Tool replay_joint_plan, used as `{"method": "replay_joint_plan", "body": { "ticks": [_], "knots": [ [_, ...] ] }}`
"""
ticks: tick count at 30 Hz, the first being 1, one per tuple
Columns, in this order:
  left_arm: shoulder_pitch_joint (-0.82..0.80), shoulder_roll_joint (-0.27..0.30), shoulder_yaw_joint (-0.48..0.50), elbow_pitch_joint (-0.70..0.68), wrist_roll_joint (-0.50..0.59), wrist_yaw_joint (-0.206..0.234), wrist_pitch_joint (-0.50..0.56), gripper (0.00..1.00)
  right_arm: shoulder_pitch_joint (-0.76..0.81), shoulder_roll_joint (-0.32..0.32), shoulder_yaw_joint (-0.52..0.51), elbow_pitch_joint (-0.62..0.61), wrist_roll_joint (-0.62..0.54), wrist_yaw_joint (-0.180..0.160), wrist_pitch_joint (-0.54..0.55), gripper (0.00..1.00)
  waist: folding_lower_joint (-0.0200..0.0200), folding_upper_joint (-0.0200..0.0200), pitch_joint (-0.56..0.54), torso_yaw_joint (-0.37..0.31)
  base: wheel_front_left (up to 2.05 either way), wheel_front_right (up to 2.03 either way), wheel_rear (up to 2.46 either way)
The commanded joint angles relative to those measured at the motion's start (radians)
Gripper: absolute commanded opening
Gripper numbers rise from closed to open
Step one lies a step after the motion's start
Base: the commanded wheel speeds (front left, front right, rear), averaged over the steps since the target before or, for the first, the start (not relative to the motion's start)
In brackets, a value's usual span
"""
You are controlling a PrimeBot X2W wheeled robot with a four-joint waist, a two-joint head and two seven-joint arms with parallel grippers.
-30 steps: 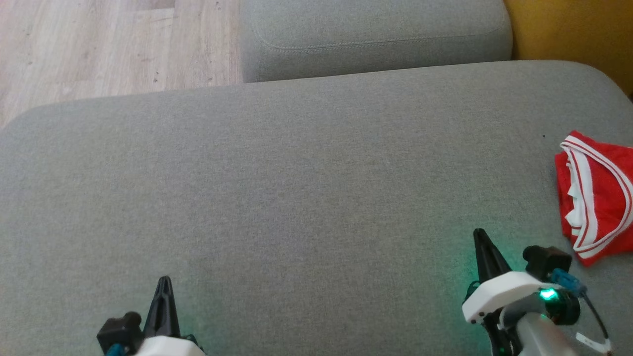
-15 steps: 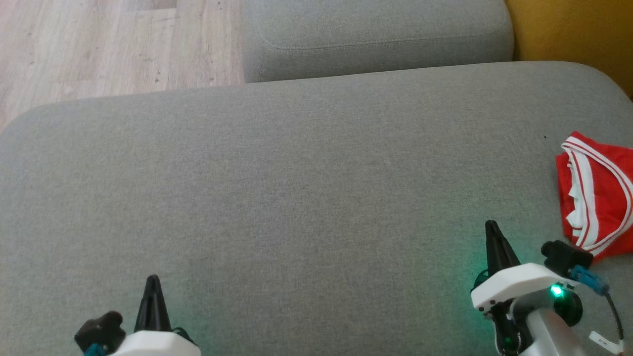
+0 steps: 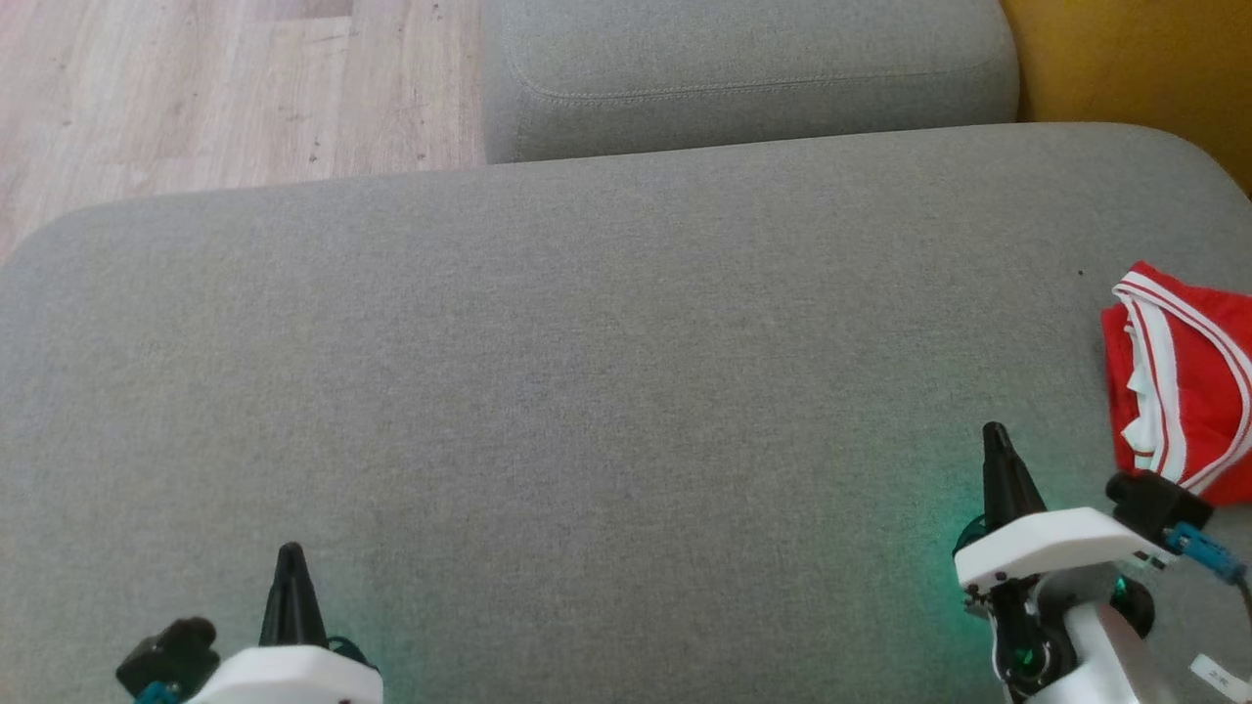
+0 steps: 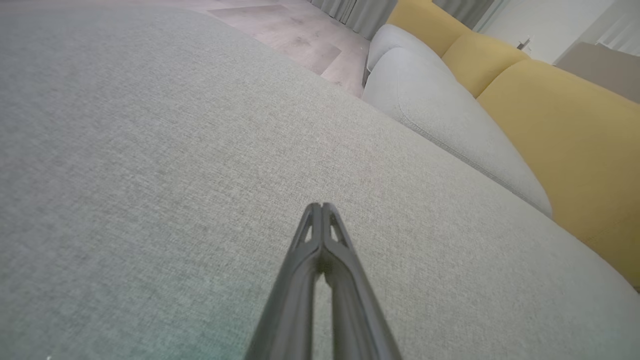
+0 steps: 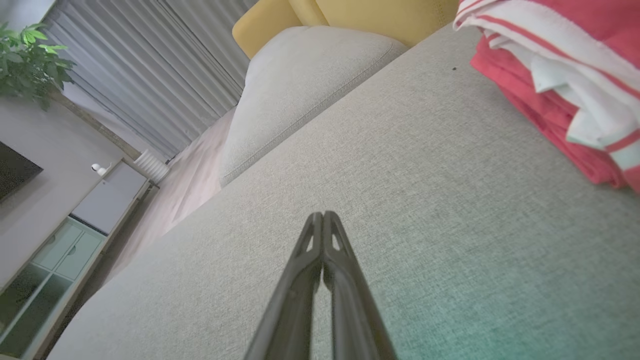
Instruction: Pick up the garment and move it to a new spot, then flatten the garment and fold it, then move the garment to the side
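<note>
Both left fingers [image 3: 291, 601] and right fingers [image 3: 1006, 484] are pinched together, empty, over the sofa seat [image 3: 587, 342]; we judge the red garment [image 3: 1208, 391] soft, light, floppy, best pinched at its white-trimmed edge.

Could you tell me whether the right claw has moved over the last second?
Yes. The right claw has shifted rightward and forward, nearer the red garment lying on the grey cushion.

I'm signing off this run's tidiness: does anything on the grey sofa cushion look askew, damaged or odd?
Nothing damaged or spilled. The red garment with white trim lies folded at the right side of the grey fabric cushion, its white-edged layers stacked a little unevenly. A tiny dark speck sits on the cushion beside it.
</note>
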Motion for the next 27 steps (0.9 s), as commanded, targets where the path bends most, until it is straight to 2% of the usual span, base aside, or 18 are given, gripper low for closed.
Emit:
{"method": "replay_joint_plan", "body": {
  "ticks": [1,27],
  "knots": [
    [-0.054,0.002,0.025,-0.039,-0.036,-0.01,0.007,0.0,-0.02,-0.003,-0.002,-0.049,0.038,0.0,0.011,0.0,0.0,0.0,0.0,0.001,0.0,0.0,0.0],
    [-0.072,0.003,0.062,-0.084,-0.338,-0.038,0.083,0.0,0.012,-0.003,-0.044,-0.149,0.336,-0.001,0.087,0.0,0.0,0.0,-0.002,0.007,0.0,0.0,0.0]
  ]
}}
